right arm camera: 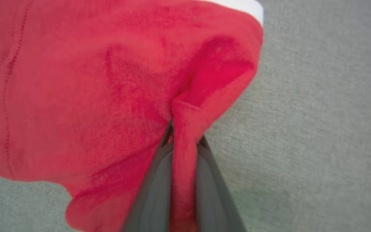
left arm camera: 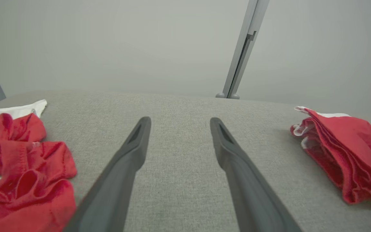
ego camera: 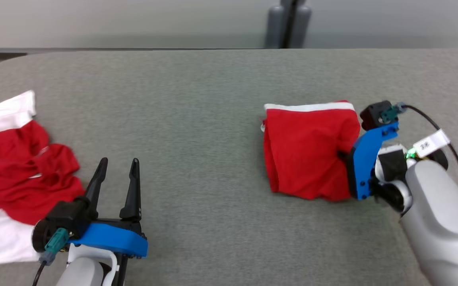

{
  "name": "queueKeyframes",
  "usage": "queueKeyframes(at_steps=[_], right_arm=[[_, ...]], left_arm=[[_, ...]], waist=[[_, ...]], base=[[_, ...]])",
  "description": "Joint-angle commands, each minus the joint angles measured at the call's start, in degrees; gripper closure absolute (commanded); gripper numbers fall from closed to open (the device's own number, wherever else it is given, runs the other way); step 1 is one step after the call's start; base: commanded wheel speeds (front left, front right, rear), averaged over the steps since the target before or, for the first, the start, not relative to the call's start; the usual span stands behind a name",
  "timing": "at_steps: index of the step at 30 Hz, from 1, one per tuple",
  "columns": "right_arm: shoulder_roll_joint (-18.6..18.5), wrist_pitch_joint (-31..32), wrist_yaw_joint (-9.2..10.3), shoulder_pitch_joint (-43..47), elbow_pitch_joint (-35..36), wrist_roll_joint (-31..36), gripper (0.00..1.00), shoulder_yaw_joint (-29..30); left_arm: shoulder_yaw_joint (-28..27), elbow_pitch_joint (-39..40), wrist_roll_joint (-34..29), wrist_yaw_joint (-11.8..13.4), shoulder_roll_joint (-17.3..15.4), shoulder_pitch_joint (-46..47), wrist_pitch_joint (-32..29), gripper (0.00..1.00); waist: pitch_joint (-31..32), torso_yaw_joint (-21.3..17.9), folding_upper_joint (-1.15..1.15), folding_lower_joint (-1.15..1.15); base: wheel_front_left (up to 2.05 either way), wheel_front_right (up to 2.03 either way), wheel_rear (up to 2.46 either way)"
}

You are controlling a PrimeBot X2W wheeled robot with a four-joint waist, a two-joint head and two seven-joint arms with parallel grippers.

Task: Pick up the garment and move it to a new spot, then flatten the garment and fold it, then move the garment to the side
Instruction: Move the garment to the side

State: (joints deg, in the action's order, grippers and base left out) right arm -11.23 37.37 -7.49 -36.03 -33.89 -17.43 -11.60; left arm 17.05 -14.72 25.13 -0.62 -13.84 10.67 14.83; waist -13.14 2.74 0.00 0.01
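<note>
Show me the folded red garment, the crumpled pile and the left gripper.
folded red garment (ego camera: 308,151), head view, middle of top face
crumpled pile (ego camera: 22,171), head view, red cloth near its middle
left gripper (ego camera: 119,161), head view, midway between its fingertips

Robotics lab or test room, plain and bare. A large table (ego camera: 221,99) covered in grey felt-like fabric, with a rounded corner, serves as the work surface. Behind the table's far edge are a blank pale grey wall (ego camera: 113,20) and a grey metal post (ego camera: 288,24). At the table's near edge, the left gripper (ego camera: 119,161) sits on a blue plastic mount with an exposed teal cable plug (ego camera: 56,240).
</note>
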Motion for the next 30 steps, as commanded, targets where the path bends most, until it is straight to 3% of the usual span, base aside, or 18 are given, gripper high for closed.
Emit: queueKeyframes(at_steps=[1, 8, 12, 15, 24, 28, 30], right_arm=[[-2.64, 0.88, -0.01, -1.90, 1.98, -1.19, 1.00, -3.14], [-17.15, 1.26, -0.01, -7.40, 10.09, -5.22, 1.00, -18.37], [-21.57, -0.57, -0.01, -10.09, 9.72, -6.69, 1.00, -22.90], [-25.96, -5.86, -0.01, -13.26, 5.96, -7.46, 1.00, -25.47], [-31.05, -18.55, 0.00, -17.21, -4.74, -4.77, 1.00, -24.20], [-29.68, -23.21, -0.02, -17.12, -6.37, -5.70, 1.00, -23.53], [-30.03, -24.27, 0.00, -18.08, -7.71, -2.94, 1.00, -24.34]], left_arm=[[-0.46, 0.54, -0.27, 0.04, -0.14, 0.20, 0.27, 0.00], [-0.49, 2.72, -0.91, 0.30, -0.79, 1.21, 0.28, 0.00], [-0.58, 3.96, -1.23, 0.53, -1.57, 2.17, -0.44, 0.00], [0.06, 5.98, -2.18, 0.30, -2.71, 4.23, -2.11, 0.00], [1.29, 11.48, -4.42, -0.08, -5.76, 8.88, -6.59, 0.00], [1.33, 12.92, -4.87, 0.10, -6.64, 9.46, -7.68, 0.00], [1.11, 13.95, -4.91, 0.34, -7.25, 9.64, -8.28, 0.00]], waist=[[0.67, -2.31, 0.00, -0.01], [-0.72, -10.83, 0.00, -0.01], [-2.79, -14.68, 0.00, -0.01], [-6.13, -17.55, 0.00, -0.01], [-13.83, -19.57, 0.00, -0.01], [-15.04, -19.64, 0.00, -0.01], [-15.72, -19.78, 0.00, -0.01]], base=[[0.00, 0.00, 0.00], [0.00, 0.00, 0.00], [0.00, 0.00, 0.00], [0.00, 0.00, 0.00], [0.00, 0.00, 0.00], [0.00, 0.00, 0.00], [0.00, 0.00, 0.00]])
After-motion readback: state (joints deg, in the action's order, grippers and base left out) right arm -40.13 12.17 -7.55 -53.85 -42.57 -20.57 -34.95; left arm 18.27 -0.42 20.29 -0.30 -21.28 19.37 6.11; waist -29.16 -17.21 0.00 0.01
